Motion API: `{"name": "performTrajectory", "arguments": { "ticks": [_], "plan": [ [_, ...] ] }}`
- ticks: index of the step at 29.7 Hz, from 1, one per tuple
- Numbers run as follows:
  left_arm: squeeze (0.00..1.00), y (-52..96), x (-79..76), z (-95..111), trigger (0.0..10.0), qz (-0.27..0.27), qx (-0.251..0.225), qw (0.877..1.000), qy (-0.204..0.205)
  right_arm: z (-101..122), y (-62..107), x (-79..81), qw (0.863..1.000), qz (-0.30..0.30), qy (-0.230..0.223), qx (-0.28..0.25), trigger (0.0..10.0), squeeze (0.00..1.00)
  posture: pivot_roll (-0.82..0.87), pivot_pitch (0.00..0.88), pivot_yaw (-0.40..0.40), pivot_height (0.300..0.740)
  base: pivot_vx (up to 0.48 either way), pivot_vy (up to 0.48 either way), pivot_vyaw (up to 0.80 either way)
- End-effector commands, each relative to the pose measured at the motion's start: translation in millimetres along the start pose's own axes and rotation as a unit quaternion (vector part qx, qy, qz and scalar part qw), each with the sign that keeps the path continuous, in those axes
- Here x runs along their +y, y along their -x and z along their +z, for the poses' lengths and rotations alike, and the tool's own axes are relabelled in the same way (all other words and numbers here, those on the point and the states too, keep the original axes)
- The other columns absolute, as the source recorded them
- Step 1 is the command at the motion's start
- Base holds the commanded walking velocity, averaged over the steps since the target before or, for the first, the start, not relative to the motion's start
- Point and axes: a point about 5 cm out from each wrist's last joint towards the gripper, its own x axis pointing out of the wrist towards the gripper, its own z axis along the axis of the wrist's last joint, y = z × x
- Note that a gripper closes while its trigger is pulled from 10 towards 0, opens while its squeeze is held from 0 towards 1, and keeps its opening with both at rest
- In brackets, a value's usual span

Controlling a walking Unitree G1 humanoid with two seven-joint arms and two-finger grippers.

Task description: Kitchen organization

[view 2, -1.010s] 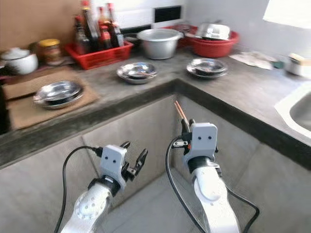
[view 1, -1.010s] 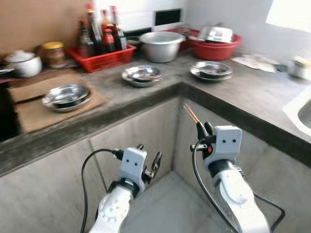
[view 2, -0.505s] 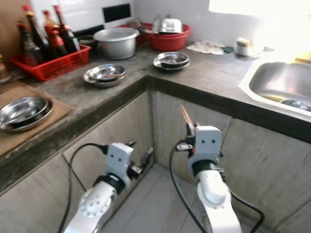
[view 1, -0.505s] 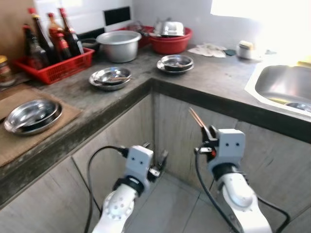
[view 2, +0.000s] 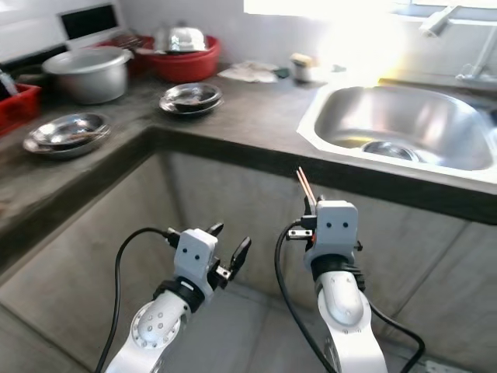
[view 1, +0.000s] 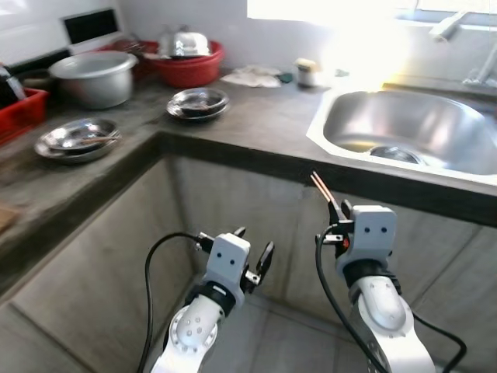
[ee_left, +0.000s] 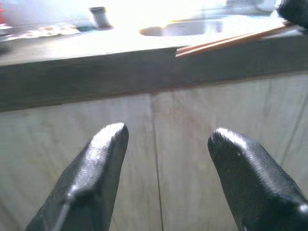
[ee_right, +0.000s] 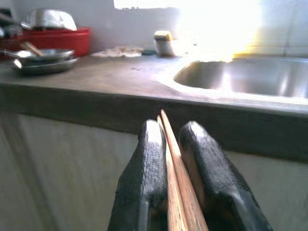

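- While both arms hang low in front of the cabinet fronts under the bench (view 1: 256,128), the right pincer (view 1: 337,211) is clamped on a pair of chopsticks (view 1: 319,185), its two black fingers (ee_right: 144,163) pressed against either side of the sticks.
- The chopsticks lie side by side between those fingers and rise past the fingertips, tilted up toward the bench edge, which sits just above and ahead of their tips.
- The left pincer (view 1: 255,252) stands wide and carries nothing; it hangs beside the right one and slightly lower, with the cabinet door straight ahead of it.
- Ahead of the right pincer and above it lies the steel sink (view 1: 411,128); further off to its left stand stacked steel plates (view 1: 199,102), a second stack of plates (view 1: 76,138), a metal pot (view 1: 92,76) and a red basin (view 1: 186,66).
- Judged by look, the chopsticks are light, stiff, thin wooden rods, smooth enough to roll or scissor apart under an uneven squeeze.
- Only the lower part is gripped, so the long free end could swing and knock the bench edge as it comes up.
- A hold nearer mid-length, square across both sticks, would probably keep them parallel better.
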Motion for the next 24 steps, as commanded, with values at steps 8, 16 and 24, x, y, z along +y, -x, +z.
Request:
{"name": "performTrajectory", "arguments": {
  "ticks": [8,16,24],
  "plan": [
    [0.0,-6.3,2.5,10.1,10.0,0.012,-0.017,1.0,0.012,9.0,-2.7,-4.8,1.0,-0.003,0.013,-0.021,10.0,0.0,0.09,0.0,0.006,0.74,0.0,0.0,-0.77],
    [0.0,-9.4,12.0,14.5,10.0,0.035,-0.026,0.999,0.003,33.9,-19.3,-7.4,0.997,0.012,0.029,-0.068,10.0,0.0,0.09,0.0,0.0,0.74,0.185,0.0,-0.09],
    [0.0,-9.0,12.7,17.6,10.0,0.038,-0.031,0.999,0.001,64.0,-32.5,-13.7,0.991,0.012,0.046,-0.124,10.0,0.0,0.1,0.0,-0.003,0.74,0.352,0.0,0.0]
  ]
}}
